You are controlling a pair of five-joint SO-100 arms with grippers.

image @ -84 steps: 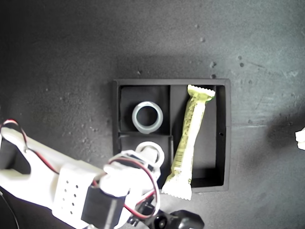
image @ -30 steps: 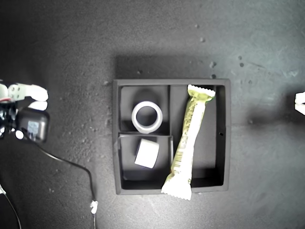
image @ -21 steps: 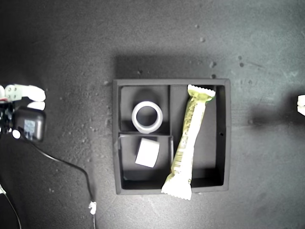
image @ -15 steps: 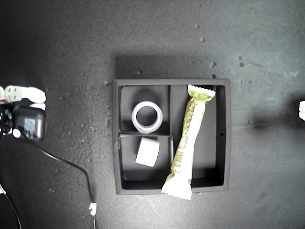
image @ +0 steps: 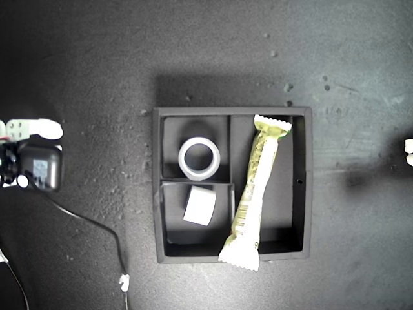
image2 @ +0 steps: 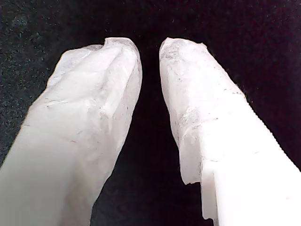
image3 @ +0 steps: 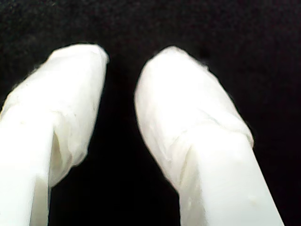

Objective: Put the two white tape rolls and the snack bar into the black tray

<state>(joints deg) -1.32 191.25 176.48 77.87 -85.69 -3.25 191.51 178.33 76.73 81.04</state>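
**Black tray loaded, arms clear: only the bar's overhang left to tidy**

Dark grey desk (image: 84, 64) fills the exterior view, with the black tray (image: 307, 187) at its middle. An arm (image: 29, 155) is parked at that view's left edge and a white scrap of another arm (image: 408, 146) shows at its right edge. The wrist views show only bare dark surface, so I cannot say which arm is which.

The snack bar (image: 255, 194) lies slantwise in the long compartment, its lower crimped end resting over the tray wall and sticking out. The roll with the greyish core (image: 199, 159) lies flat in one small compartment. The all-white roll (image: 199, 206) sits tilted on its edge in the other.

My first end effector (image2: 150, 49) has its fingers slightly parted and holds nothing. My second end effector (image3: 121, 61) is the same.

I judge the placing done. If I tidy up, I should come at the bar's overhanging end from outside the wall and nudge it gently inward, keeping away from the tilted roll.

2.8 seconds ago an arm reached over the compartment with the all-white roll at its jaws. Now it is withdrawn and the roll rests free. The bar and the other roll have not shifted.
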